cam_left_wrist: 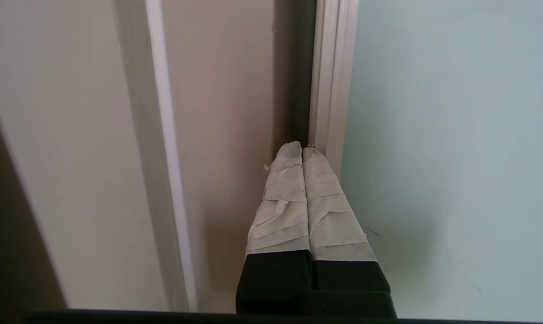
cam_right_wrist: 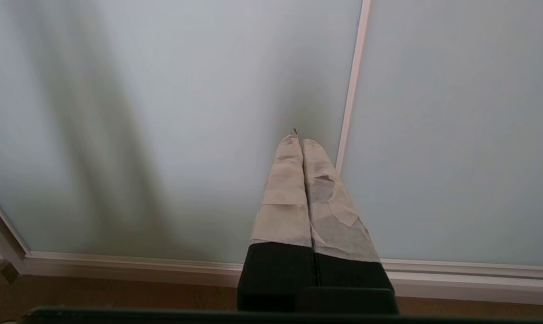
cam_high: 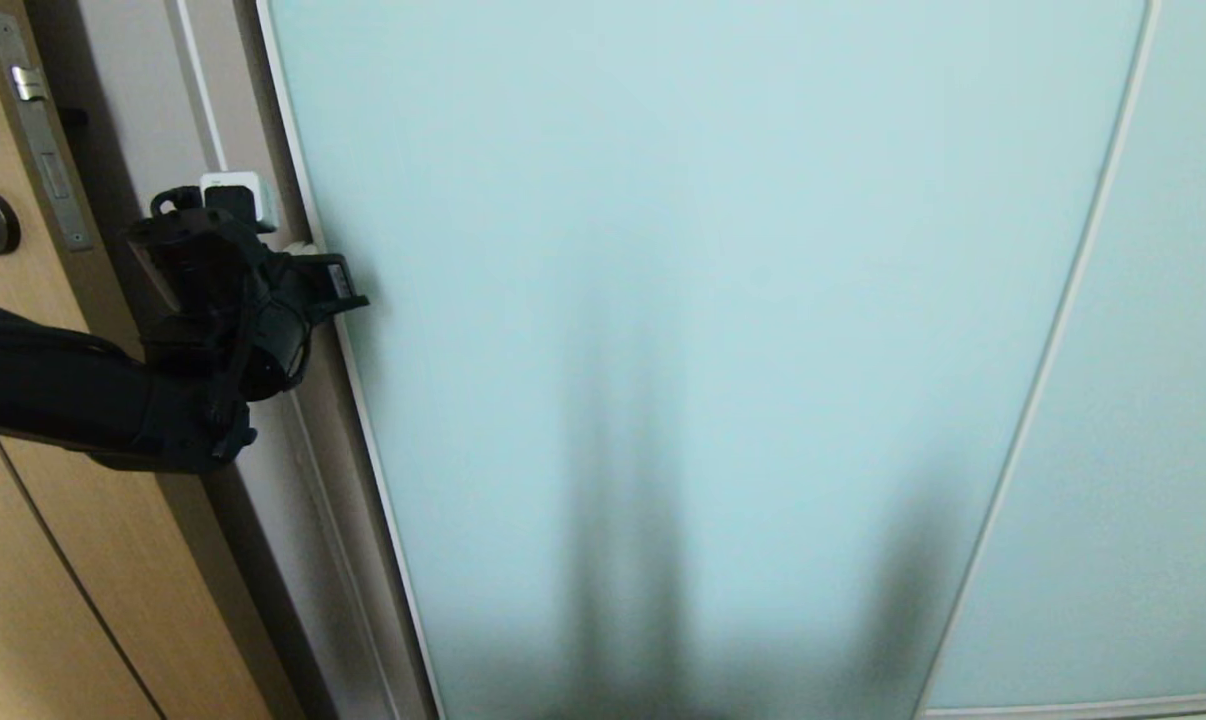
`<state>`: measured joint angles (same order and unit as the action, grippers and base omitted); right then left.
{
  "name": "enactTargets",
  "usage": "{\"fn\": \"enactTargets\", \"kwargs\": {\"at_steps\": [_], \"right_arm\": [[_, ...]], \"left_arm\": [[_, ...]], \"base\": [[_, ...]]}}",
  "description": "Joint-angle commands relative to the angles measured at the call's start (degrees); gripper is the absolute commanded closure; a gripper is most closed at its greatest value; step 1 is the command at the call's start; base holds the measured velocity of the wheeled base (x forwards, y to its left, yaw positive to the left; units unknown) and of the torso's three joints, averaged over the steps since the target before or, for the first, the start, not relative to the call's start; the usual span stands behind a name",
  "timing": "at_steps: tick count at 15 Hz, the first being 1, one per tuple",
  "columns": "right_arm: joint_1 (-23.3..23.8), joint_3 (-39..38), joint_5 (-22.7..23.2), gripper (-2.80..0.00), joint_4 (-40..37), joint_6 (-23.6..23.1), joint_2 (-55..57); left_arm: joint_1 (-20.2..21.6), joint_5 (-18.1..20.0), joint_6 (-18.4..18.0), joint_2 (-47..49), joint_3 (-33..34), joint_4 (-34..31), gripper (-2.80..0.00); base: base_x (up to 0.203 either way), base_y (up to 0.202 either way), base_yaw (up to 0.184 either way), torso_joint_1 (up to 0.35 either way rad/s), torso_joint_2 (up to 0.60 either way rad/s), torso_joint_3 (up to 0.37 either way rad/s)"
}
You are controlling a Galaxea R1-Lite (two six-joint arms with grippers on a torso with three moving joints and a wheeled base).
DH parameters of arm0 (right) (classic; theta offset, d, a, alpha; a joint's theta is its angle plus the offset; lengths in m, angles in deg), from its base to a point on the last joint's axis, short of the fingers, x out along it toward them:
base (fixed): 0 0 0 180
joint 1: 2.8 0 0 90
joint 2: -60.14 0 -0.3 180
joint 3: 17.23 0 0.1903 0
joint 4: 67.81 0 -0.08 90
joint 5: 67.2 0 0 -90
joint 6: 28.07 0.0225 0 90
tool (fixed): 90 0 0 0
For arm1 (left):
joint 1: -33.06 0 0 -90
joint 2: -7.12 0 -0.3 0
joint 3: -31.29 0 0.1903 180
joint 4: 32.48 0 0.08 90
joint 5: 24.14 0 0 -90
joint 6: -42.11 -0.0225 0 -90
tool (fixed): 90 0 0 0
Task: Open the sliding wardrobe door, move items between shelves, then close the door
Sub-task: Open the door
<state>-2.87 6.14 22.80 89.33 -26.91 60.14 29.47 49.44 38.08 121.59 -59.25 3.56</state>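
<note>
The sliding wardrobe door (cam_high: 683,330) is a frosted pale blue-green glass panel in a thin silver frame, and it fills most of the head view. It stands closed, so the items and the shelves are hidden behind it. My left gripper (cam_high: 301,248) is at the door's left edge. In the left wrist view this gripper (cam_left_wrist: 302,148) is shut and empty, its taped fingertips (cam_left_wrist: 316,162) at the dark gap beside the door frame (cam_left_wrist: 332,90). My right gripper (cam_right_wrist: 300,141) is shut and empty, low before the glass (cam_right_wrist: 186,112), and outside the head view.
A tan wooden door (cam_high: 33,560) with a metal lock plate (cam_high: 38,130) stands at the far left. A beige wardrobe side panel (cam_high: 308,500) lies between it and the glass. A second glass panel (cam_high: 1143,400) is on the right. Bottom rail (cam_right_wrist: 118,263) and wooden floor (cam_right_wrist: 118,292) lie below.
</note>
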Motion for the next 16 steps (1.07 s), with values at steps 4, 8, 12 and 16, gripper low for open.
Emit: {"fn": "enactTargets", "kwargs": {"at_steps": [4,8,12,16], "right_arm": [[0.0,0.0,0.0,0.00,0.0,0.1,0.1],[0.0,0.0,0.0,0.00,0.0,0.1,0.1],[0.0,0.0,0.0,0.00,0.0,0.1,0.1],[0.0,0.0,0.0,0.00,0.0,0.0,0.1]], "left_arm": [[-2.5,0.2,-0.7,1.3,-1.9,0.1,0.00],[-6.2,0.0,-0.9,1.1,-1.7,0.2,0.00],[-12.3,-0.5,-1.3,0.9,-1.1,0.6,0.00],[-18.8,-1.6,-2.3,1.1,-1.4,1.0,0.00]], "base": [[0.000,0.000,0.000,0.000,0.00,0.000],[0.000,0.000,0.000,0.000,0.00,0.000],[0.000,0.000,0.000,0.000,0.00,0.000],[0.000,0.000,0.000,0.000,0.00,0.000]]}}
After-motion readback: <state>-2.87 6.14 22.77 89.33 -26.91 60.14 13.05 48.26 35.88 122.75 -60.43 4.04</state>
